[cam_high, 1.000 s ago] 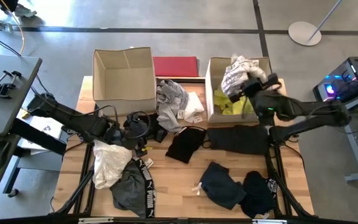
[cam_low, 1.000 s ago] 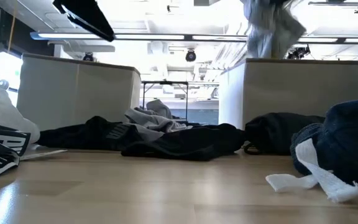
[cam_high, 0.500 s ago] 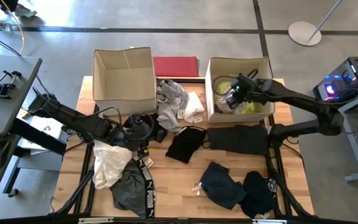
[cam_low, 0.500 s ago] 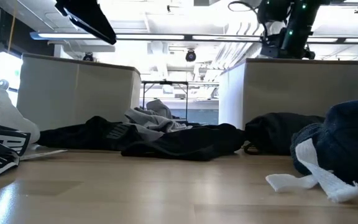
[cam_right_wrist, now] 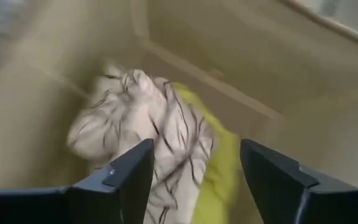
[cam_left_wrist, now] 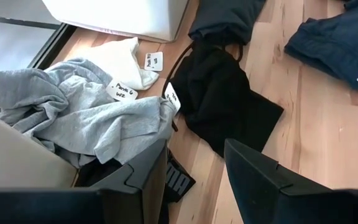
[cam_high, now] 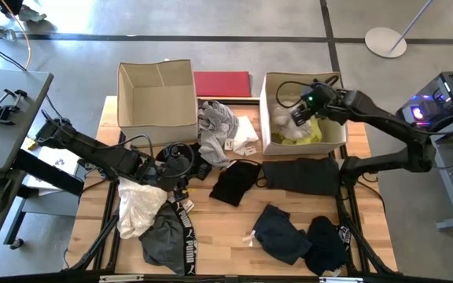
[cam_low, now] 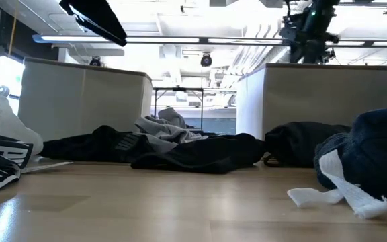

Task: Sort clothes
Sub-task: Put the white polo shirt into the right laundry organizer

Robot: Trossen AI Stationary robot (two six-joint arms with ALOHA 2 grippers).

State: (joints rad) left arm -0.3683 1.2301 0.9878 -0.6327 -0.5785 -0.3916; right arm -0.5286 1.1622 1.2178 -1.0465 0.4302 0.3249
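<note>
My right gripper point(cam_right_wrist: 194, 180) hangs open over the right cardboard box point(cam_high: 341, 110), touching nothing. Below it the black-and-white print garment point(cam_right_wrist: 148, 137) lies in the box on a neon yellow one point(cam_right_wrist: 219, 155). My left gripper point(cam_left_wrist: 194, 177) stands open above the table's left middle point(cam_high: 179, 163), with nothing between its fingers, near a crumpled grey garment point(cam_left_wrist: 73, 115) and a black one point(cam_left_wrist: 225, 99). More clothes lie flat on the table: a white piece point(cam_high: 136, 206), the grey PUMA piece point(cam_high: 167, 240), black point(cam_high: 301, 174) and dark blue point(cam_high: 281, 232) ones.
An open tan box point(cam_high: 156, 94) stands at the far left, and a flat red board point(cam_high: 222, 82) lies between the two boxes. Small white labels point(cam_left_wrist: 122, 92) lie by the grey garment. Bare wood shows at the near middle point(cam_high: 226, 228).
My right gripper has come down over the right box, tipped downward and let go of the print garment. The garment, which hung above the box's rim, has fallen into the box onto the yellow one.
</note>
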